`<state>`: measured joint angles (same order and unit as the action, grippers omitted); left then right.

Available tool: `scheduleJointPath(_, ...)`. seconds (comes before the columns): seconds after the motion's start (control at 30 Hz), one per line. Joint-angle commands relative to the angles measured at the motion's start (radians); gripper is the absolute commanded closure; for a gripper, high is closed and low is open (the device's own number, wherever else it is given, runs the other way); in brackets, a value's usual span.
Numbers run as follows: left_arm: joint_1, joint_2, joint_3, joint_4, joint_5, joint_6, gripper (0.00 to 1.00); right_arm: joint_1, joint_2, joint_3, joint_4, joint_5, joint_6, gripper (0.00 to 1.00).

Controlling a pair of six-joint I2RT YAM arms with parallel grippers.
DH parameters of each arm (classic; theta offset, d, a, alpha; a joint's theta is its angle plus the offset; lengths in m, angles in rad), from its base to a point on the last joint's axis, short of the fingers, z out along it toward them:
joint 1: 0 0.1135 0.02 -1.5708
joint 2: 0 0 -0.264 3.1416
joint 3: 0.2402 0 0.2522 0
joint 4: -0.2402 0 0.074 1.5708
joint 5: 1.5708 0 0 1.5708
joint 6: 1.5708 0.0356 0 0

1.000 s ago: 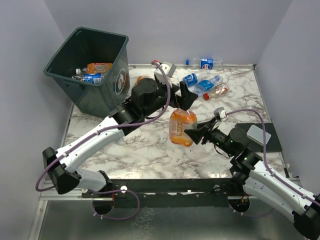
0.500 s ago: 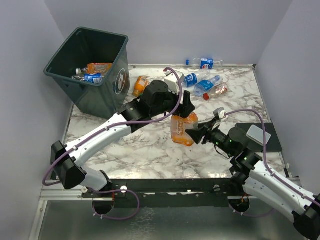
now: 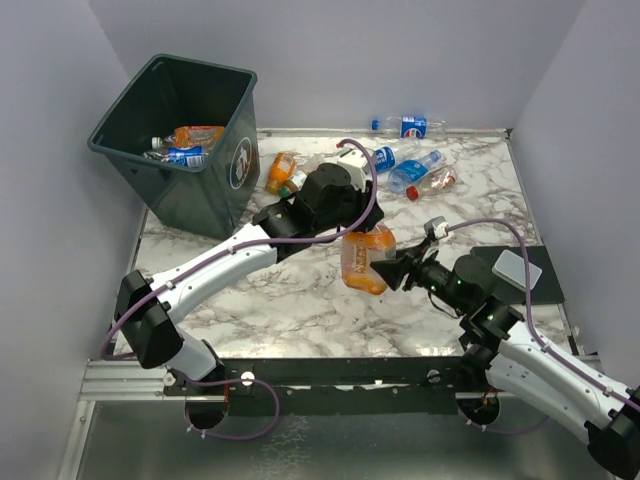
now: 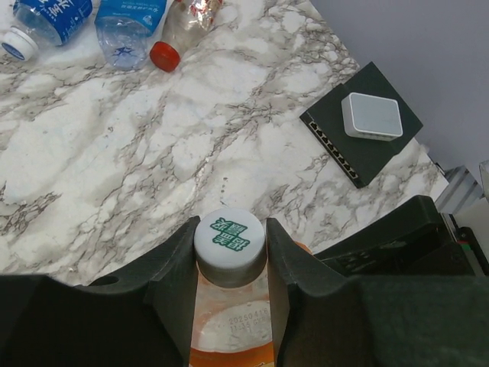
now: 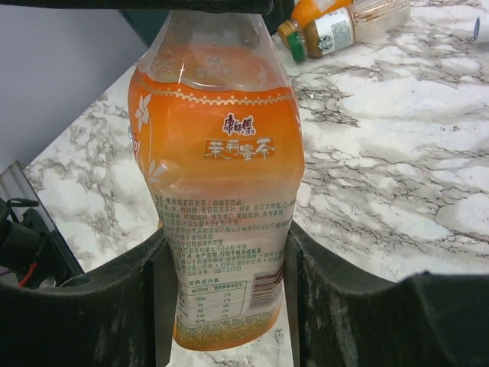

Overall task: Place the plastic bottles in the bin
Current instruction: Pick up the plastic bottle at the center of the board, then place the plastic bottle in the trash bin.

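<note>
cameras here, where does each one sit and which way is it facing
top view: above and behind the arms, looking down on the table, bin far left; both arms, left hand and right hand show
left wrist: on the left arm, looking down past its fingers at a white cap
right wrist: on the right arm, looking along its fingers at the orange bottle
shared: all three show that orange bottle, gripped by both hands

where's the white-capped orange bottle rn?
Top view: the orange bottle is over the middle of the marble table, between the arms, with the left tool pinching its neck and the right tool gripping its lower body.
</note>
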<state>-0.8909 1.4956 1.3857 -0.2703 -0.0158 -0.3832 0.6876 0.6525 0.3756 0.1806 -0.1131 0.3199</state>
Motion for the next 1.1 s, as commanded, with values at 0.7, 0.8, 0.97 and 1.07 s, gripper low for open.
scheduleJointPath(0.7,0.02,-0.236,0.226,0.438,-0.788,0.808,1.0,0.007,-0.153,0.288,-0.237,-0.015,0.298,0.0)
scheduleJointPath(0.8,0.05,-0.27,0.168,0.645,-0.818,0.962,1.0,0.007,-0.18,0.259,-0.28,0.055,0.3,0.0)
scheduleJointPath(0.97,0.245,-0.223,0.278,0.563,-0.762,0.829,1.0,0.006,-0.217,0.189,-0.3,0.09,0.325,0.01)
scheduleJointPath(1.07,0.389,-0.161,0.391,0.393,-0.669,0.644,1.0,0.007,-0.218,0.163,-0.304,0.103,0.344,0.01)
